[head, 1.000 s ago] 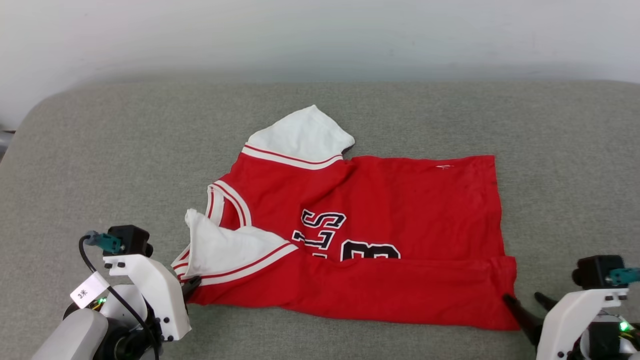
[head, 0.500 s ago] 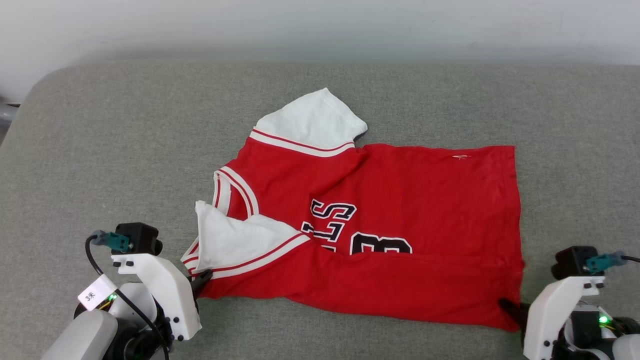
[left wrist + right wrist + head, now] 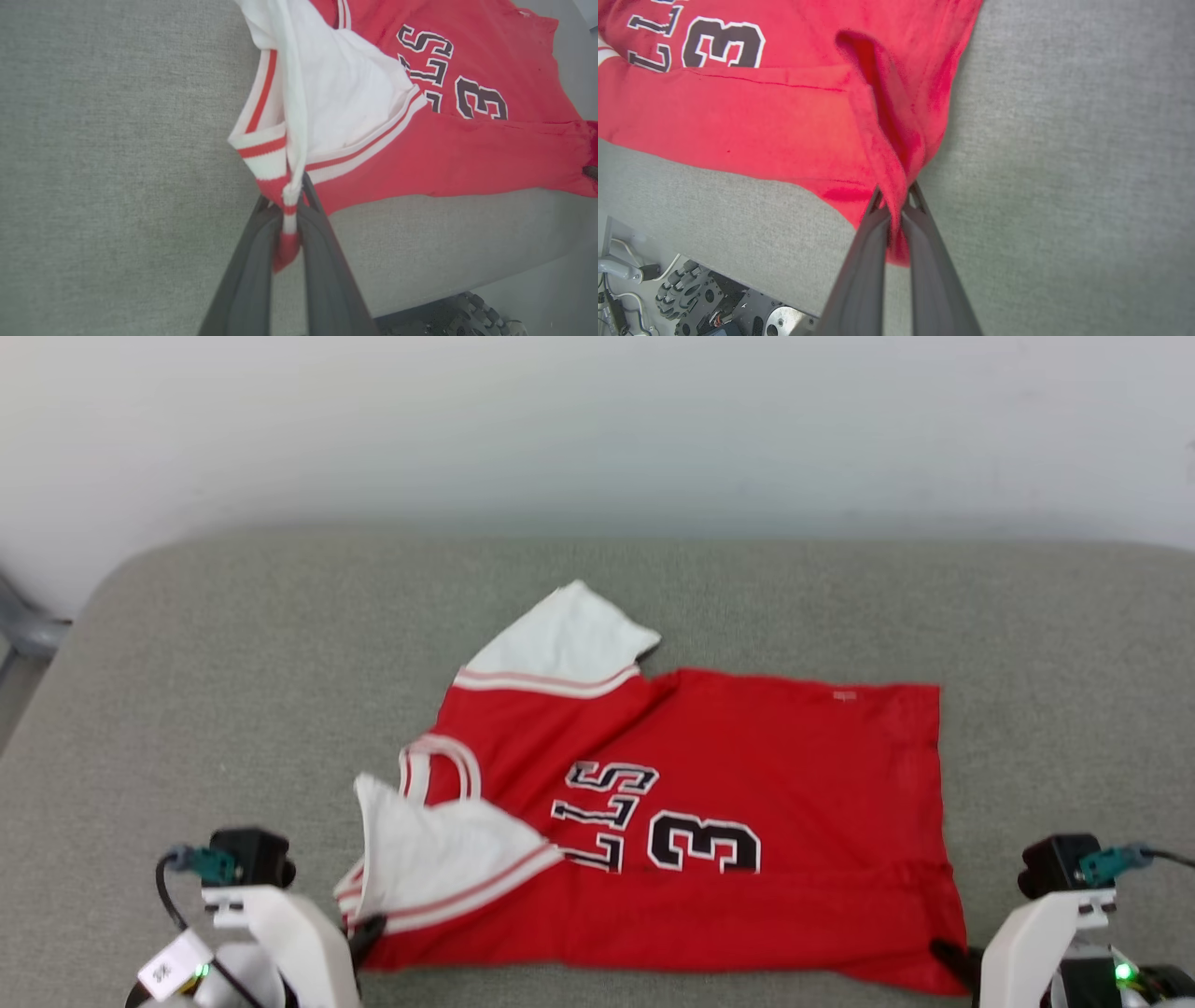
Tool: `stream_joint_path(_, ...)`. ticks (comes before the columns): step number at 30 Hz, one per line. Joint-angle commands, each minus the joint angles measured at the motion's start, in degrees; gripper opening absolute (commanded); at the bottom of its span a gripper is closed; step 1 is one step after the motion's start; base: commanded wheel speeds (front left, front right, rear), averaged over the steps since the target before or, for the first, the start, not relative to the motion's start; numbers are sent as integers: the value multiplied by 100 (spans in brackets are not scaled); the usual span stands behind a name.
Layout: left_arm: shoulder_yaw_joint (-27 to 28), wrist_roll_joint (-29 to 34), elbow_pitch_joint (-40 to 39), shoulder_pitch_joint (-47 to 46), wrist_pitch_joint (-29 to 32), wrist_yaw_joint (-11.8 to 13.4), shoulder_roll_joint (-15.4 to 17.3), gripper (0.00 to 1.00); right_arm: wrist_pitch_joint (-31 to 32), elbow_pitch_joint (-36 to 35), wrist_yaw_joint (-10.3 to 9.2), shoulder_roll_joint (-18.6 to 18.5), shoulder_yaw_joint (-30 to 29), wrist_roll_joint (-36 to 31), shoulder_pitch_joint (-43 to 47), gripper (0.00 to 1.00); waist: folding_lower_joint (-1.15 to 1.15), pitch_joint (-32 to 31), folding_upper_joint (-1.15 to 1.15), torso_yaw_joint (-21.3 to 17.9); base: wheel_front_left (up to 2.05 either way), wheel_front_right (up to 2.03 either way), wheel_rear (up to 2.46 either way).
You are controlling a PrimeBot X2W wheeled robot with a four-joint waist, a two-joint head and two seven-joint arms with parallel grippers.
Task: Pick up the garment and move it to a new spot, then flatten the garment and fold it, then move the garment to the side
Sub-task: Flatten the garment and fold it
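The garment (image 3: pixel 747 756) lay along the grey cushion's (image 3: pixel 187 663) front edge, long axis running left to right, collar pointing left (hem right). Left gripper (image 3: pixel 292 205) was clamped on its striped sleeve trim; right gripper (image 3: pixel 896 196) was clamped on its near hem corner.

Garment (image 3: pixel 794 756) red, white sleeves, red-white striped trim; cushion (image 3: pixel 187 663) grey.

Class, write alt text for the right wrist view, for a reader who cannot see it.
The right pincer is shut on a bunched corner of the red jersey, which spreads over a grey fabric surface. A dark, white-outlined 3 shows at upper left.
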Motion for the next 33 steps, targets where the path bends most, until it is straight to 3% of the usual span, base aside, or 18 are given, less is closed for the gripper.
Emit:
stream_joint_path(1,27,-37,-75,233,20,86,99,0,49,-109,-7,9,-29,38,167,0,0,-280,0,10,0,0,0)
stream_joint_path(6,41,-151,-285,774,103,256,250,0,186,-387,-7,44,-215,30,651,0,0,-446,0,3,0,0,0)
stream_joint_path(10,80,-288,-234,1061,-10,311,145,0,249,-450,-7,203,-401,-3,1009,0,0,-485,0,15,0,0,0)
stream_joint_path(13,40,-315,-76,1139,-142,211,7,0,200,-385,-7,396,-492,-39,1250,0,0,-501,0,23,0,0,0)
stream_joint_path(14,23,-329,8,1129,-183,185,-41,0,159,-342,-7,455,-505,-43,1299,13,0,-497,0,23,0,0,0)
stream_joint_path(15,7,-305,98,1095,-226,157,-78,0,87,-305,-7,505,-535,-58,1341,44,0,-496,0,26,0,0,0)
stream_joint_path(16,-21,-223,367,952,-425,94,-236,100,-241,-214,-6,646,-540,-137,1395,100,0,-490,0,24,0,0,0)
stream_joint_path(28,48,686,486,-9,-1606,-22,-333,100,-2821,-755,-6,735,-658,-864,830,100,0,-460,0,-82,0,0,0)
stream_joint_path(33,-13,1030,600,-467,-2084,-76,-511,100,-3372,-906,-6,836,-765,-1175,648,100,0,-375,0,-119,0,0,0)
